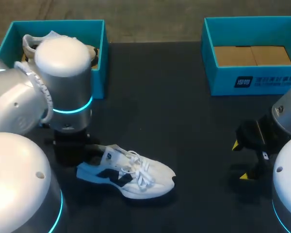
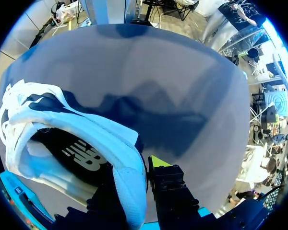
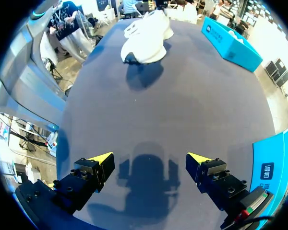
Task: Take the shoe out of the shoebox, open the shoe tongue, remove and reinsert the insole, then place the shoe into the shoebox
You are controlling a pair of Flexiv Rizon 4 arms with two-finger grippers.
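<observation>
A: How far along?

B: The shoe [image 1: 128, 177] is out above the table [image 1: 184, 121], left gripper [image 2: 134, 177] pinching its heel, right gripper [image 3: 151, 165] open and empty. The insole [image 2: 79, 155] looks still in, so tongue, insole and reboxing are left.

Dark matte table [image 1: 184, 121], even overhead light, soft shadows lying across its surface
</observation>
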